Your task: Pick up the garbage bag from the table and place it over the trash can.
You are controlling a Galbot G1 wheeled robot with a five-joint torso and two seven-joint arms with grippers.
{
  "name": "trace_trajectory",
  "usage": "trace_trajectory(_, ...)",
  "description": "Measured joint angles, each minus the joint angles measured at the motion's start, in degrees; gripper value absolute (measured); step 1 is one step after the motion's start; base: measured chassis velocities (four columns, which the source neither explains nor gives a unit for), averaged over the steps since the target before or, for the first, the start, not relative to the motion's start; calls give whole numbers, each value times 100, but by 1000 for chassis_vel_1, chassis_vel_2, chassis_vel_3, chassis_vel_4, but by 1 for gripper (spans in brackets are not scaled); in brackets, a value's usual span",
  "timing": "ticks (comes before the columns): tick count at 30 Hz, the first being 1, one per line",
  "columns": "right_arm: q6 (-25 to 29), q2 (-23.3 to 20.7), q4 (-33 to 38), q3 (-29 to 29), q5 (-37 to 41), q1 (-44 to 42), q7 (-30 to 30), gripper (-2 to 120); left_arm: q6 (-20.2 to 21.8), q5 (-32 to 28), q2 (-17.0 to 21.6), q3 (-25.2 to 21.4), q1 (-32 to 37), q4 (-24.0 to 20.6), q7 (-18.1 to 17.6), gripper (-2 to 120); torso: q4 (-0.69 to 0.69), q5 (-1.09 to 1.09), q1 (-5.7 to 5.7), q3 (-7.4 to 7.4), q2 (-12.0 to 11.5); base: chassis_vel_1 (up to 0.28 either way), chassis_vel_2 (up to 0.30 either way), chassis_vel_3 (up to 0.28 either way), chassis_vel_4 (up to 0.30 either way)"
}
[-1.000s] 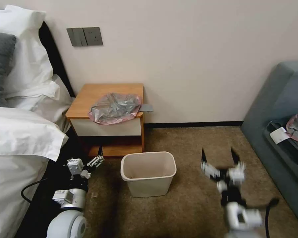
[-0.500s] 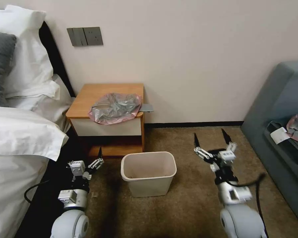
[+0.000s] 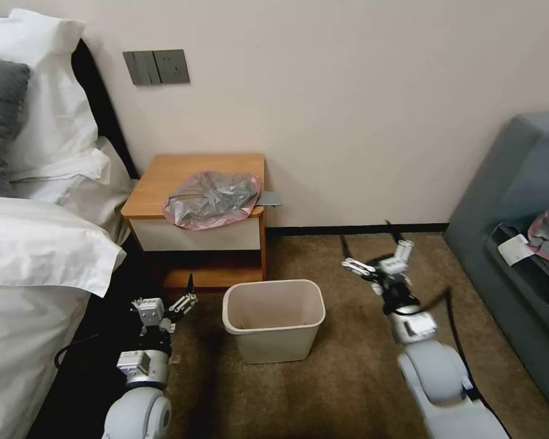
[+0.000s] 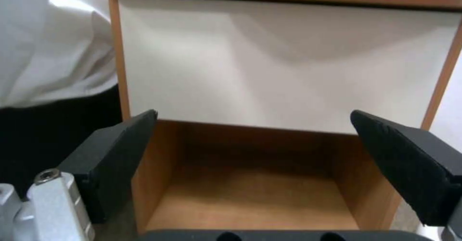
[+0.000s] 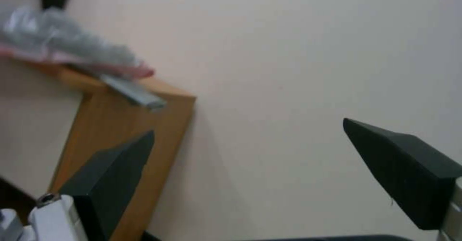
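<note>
Garbage bag (image 3: 211, 199): unmoved on table (image 3: 165, 177); trash can (image 3: 274, 319) below, unmoved. Right gripper (image 3: 369, 239): jaws spread, risen nearer the table since before; left gripper (image 3: 180, 292): jaws spread, slightly lowered.

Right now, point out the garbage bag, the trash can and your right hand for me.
garbage bag (image 3: 211, 198): head view, on its wrinkled grey middle, lying on the table (image 3: 165, 177).
trash can (image 3: 274, 341): head view, on its front wall.
right hand (image 3: 373, 242): head view, midway between its open fingertips, above the carpet.

Right tool (image 5: 250, 154) (fingers spread) faces table (image 5: 125, 125), wall (image 5: 313, 53).
</note>
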Motion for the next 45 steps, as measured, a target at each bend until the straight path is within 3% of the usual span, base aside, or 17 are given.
trace_trajectory(2,-194,-331,-363,-431,-308,513,34,100,-14,41,-20,39,-13,52,-1,100,2,-1,0,0,0,0,0,0,0)
trace_trajectory(5,-253,-422,-465,-557,-397,656,46,100,-15,55,-51,43,-47,86,-2,100,1,-1,0,0,0,0,0,0,0)
trace_trajectory(15,-289,-454,-645,-738,-491,863,52,100,-52,94,-105,12,-107,246,-14,100,-3,-1,0,-1,0,0,0,0,0)
trace_trajectory(24,-436,-410,-1891,-1871,-1031,2389,42,100,-72,138,-169,4,-101,285,-20,100,0,-1,0,0,1,0,0,0,0)
trace_trajectory(26,-436,-410,-1891,-1871,-1031,2389,42,100,-72,138,-169,4,-101,285,-20,100,0,-1,0,0,1,0,0,0,0)
trace_trajectory(28,-506,-389,-2446,-2379,-1271,3073,33,100,-72,138,-152,24,-120,296,-27,100,1,-1,0,0,1,0,0,0,0)
trace_trajectory(34,-805,-574,-2451,-2446,-1385,3393,-124,100,-72,151,-167,73,-138,303,-38,100,-2,-5,0,-1,1,0,0,0,0)
trace_trajectory(35,-815,-599,-2444,-2447,-1438,3398,-177,100,-70,159,-178,73,-145,303,-42,100,-3,4,0,-1,1,0,0,0,0)
trace_trajectory(45,-839,-658,-2405,-2681,-1365,3480,-208,100,-63,161,-168,70,-201,340,-61,100,-1,-1,0,-1,1,0,0,0,0)
